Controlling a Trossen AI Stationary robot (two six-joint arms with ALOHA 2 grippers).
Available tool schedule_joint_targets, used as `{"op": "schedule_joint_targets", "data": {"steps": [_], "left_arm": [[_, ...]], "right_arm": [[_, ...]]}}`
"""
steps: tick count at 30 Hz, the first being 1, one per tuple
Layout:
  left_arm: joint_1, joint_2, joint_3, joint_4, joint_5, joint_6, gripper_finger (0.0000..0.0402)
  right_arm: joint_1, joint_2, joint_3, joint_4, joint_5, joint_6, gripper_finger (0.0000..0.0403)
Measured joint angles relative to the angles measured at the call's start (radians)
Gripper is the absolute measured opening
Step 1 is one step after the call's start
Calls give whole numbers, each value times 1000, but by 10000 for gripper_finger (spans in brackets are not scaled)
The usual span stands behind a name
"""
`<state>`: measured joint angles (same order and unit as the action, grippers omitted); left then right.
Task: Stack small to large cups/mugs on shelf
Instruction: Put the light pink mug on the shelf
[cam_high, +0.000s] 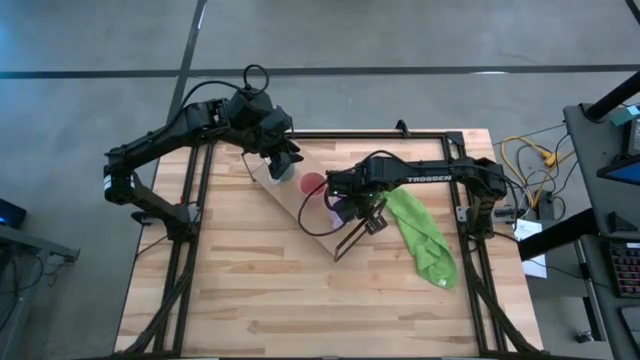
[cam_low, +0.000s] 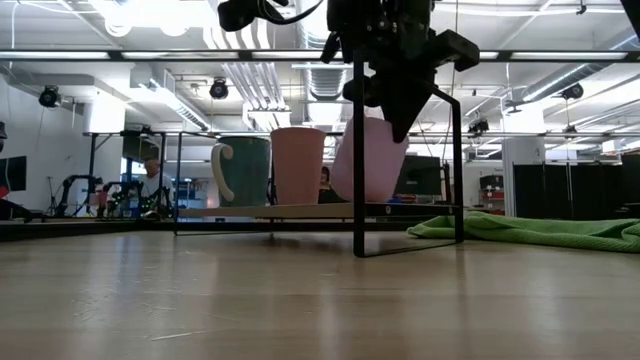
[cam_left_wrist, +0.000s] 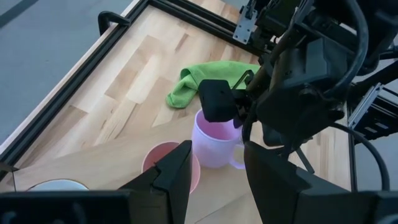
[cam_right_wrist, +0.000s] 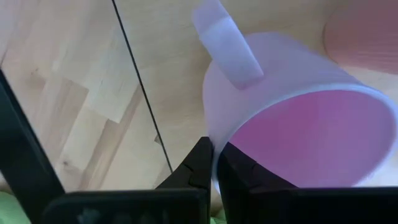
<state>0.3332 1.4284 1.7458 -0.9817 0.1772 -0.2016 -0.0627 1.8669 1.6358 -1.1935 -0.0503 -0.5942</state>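
Observation:
The light-wood shelf (cam_high: 291, 206) lies slantwise at the table's middle, and all three vessels show on or over it. The teal mug (cam_high: 283, 174) stands at its far-left end and the pink cup (cam_high: 313, 184) in the middle. The lilac mug (cam_high: 338, 209) is toward its near-right end, in my right gripper (cam_high: 347, 203), which is shut on it. My left gripper (cam_high: 284, 160) is open above the teal mug and touches nothing. In the low view the teal mug (cam_low: 240, 170) and the pink cup (cam_low: 297, 165) stand upright on the plank, and the lilac mug (cam_low: 368, 158) is tilted. My right gripper pinches the lilac mug's rim (cam_right_wrist: 213, 163), one finger inside the mug and one outside, a short way round from the handle (cam_right_wrist: 227, 50). The fingers come from above, pointing down. The mug is tilted, its base low over the plank; whether it touches, I cannot tell.
The shelf's black wire leg (cam_low: 358, 150) stands right beside the lilac mug. A green cloth (cam_high: 421, 236) lies on the table to the right of the shelf. A black frame runs along the table's edges. Bare wood lies toward the near edge.

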Motion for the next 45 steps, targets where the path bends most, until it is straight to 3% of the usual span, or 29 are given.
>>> {"op": "schedule_joint_targets", "data": {"steps": [32, 45], "left_arm": [[0, 0, -1, 0, 0, 0, 132], [0, 0, -1, 0, 0, 0, 132]], "right_arm": [[1, 1, -3, 63, 0, 10, 29], [72, -2, -3, 44, -12, 6, 29]]}}
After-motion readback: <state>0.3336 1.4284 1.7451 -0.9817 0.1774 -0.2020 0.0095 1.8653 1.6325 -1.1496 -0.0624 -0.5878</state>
